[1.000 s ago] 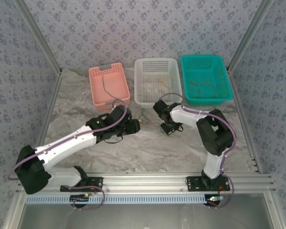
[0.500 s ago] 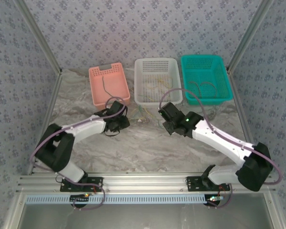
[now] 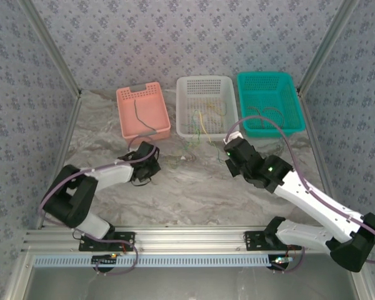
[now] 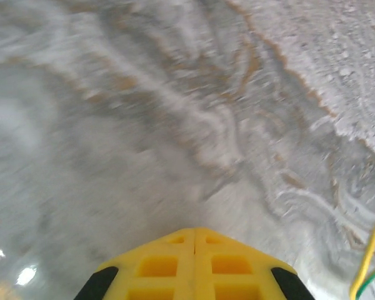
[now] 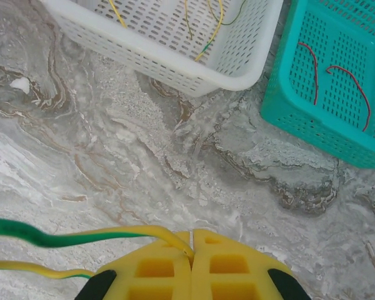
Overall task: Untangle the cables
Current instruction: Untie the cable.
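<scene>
My right gripper [image 5: 192, 240] [image 3: 231, 145] is shut on the end of a yellow-and-green cable [image 5: 106, 235], which trails off to the left over the table. It hovers just short of the white basket [image 5: 175, 62] and the teal basket [image 5: 287, 112]. My left gripper [image 4: 194, 232] [image 3: 153, 156] is shut with nothing between its fingers, low over bare marble. A yellow and a green strand [image 4: 367, 265] pass its right side. Thin yellow-green cables [image 3: 199, 128] hang from my right gripper down to the table.
Three baskets stand in a row at the back. The pink one [image 3: 126, 122] has a dark cable [image 3: 139, 115], the white one yellow strands [image 5: 206, 31], the teal one [image 3: 292, 122] red cables [image 5: 314, 62]. A small white scrap [image 5: 19, 84] lies on the marble.
The left gripper has closed and drawn back left, away from the strands. The right arm has swung out and carried its gripper rightward, toward the gap between the white and teal baskets.
</scene>
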You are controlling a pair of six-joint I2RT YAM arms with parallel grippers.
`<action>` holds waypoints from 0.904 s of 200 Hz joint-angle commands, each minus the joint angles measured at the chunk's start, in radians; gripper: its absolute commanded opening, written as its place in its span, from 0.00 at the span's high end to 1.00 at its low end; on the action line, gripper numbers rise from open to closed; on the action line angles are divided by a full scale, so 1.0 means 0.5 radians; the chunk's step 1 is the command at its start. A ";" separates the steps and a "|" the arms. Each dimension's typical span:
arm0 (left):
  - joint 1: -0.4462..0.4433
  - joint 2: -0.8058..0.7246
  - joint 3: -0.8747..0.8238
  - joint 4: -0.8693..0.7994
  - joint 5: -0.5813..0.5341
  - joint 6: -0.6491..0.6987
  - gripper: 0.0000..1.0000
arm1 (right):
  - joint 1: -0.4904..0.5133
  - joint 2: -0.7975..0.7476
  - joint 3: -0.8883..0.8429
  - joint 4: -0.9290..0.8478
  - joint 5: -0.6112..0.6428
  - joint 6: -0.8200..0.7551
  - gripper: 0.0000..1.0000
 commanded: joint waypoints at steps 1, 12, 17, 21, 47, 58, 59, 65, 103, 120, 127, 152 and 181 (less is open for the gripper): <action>-0.090 -0.398 -0.020 -0.129 -0.040 -0.075 0.97 | 0.003 0.022 -0.027 -0.030 0.018 0.020 1.00; -0.143 -0.609 0.052 -0.270 -0.057 -0.108 0.81 | 0.005 0.039 -0.036 -0.029 0.038 0.016 1.00; -0.155 -0.696 0.083 -0.331 -0.060 -0.131 0.71 | 0.009 0.046 -0.037 -0.028 0.038 0.011 1.00; -0.161 -0.759 0.111 -0.366 -0.053 -0.148 0.63 | 0.013 0.048 -0.037 -0.022 0.036 0.006 1.00; -0.157 -0.977 0.269 -0.314 0.143 -0.102 0.42 | 0.054 0.062 -0.025 0.015 0.057 -0.008 1.00; -0.158 -0.942 0.351 -0.256 0.279 -0.005 0.42 | 0.063 0.068 -0.018 0.040 0.063 -0.004 1.00; -0.157 -0.936 0.359 -0.250 0.292 0.001 0.42 | 0.063 0.068 -0.017 0.041 0.063 -0.003 1.00; -0.161 -0.903 0.386 -0.211 0.362 0.042 0.42 | 0.068 0.074 -0.013 0.053 0.067 -0.003 1.00; -0.260 -0.850 0.262 0.243 0.643 0.142 0.49 | 0.143 0.113 -0.010 0.203 0.303 -0.010 1.00; -0.368 -0.833 0.223 0.355 0.655 0.255 0.48 | 0.157 0.114 -0.017 0.305 0.300 -0.013 1.00; -0.404 -0.812 0.217 0.365 0.635 0.319 0.48 | 0.145 0.116 0.008 0.317 0.257 0.002 1.00; -0.503 -0.769 0.031 0.586 0.448 0.549 0.47 | 0.046 0.173 0.142 0.229 -0.067 0.139 1.00; -0.558 -0.745 -0.239 1.054 0.155 0.873 0.41 | -0.007 0.297 0.308 0.050 -0.378 0.245 1.00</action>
